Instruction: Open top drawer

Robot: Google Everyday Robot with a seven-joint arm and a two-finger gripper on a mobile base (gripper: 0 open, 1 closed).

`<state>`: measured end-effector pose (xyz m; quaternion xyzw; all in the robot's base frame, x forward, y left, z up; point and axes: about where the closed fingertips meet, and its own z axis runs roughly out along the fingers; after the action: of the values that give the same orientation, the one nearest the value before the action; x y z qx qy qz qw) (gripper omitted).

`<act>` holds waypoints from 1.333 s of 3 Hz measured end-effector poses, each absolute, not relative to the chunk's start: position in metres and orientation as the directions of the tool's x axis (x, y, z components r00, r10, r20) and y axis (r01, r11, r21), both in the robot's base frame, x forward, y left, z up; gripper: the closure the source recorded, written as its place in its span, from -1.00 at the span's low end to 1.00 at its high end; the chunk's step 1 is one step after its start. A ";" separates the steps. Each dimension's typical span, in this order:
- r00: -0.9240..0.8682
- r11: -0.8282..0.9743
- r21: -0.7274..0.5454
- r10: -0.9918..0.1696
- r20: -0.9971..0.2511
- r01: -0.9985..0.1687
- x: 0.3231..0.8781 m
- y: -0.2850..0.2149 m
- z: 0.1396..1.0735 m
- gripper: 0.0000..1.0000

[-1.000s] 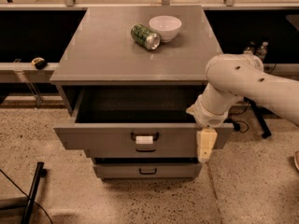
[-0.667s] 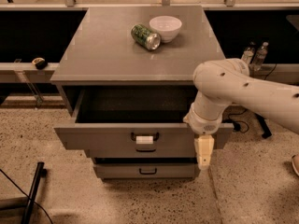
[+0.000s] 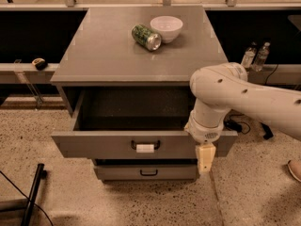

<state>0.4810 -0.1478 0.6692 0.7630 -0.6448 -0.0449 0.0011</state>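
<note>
The top drawer is the wide grey one, pulled well out of the cabinet, with its dark inside showing and nothing visible in it. Its small black handle with a white tag sits at the middle of the flat front. My gripper hangs pointing down at the drawer front's right end, well to the right of the handle and with its open fingers astride the front's top edge. The white arm reaches in from the right. A narrower grey drawer with a plain black handle sits below.
A green can lies on its side next to a white bowl on the cabinet top. Two bottles stand at the right behind the arm. A black pole crosses the floor at the lower left.
The arm and gripper have shifted a little to the left, along the drawer front's right end. The drawer is pulled out a little further than before.
</note>
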 end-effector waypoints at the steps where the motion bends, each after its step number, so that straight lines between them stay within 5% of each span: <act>1: 0.171 -0.175 0.059 -0.983 -0.070 -0.983 0.477 -0.147 0.676 -0.44; 2: 0.171 -0.175 0.059 -0.983 -0.070 -0.983 0.477 -0.147 0.680 -0.14; 4: 0.154 -0.164 0.098 -0.983 -0.100 -0.982 0.411 -0.161 0.693 -0.12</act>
<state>0.4111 -0.1605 0.6928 0.7595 -0.6466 -0.0702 0.0049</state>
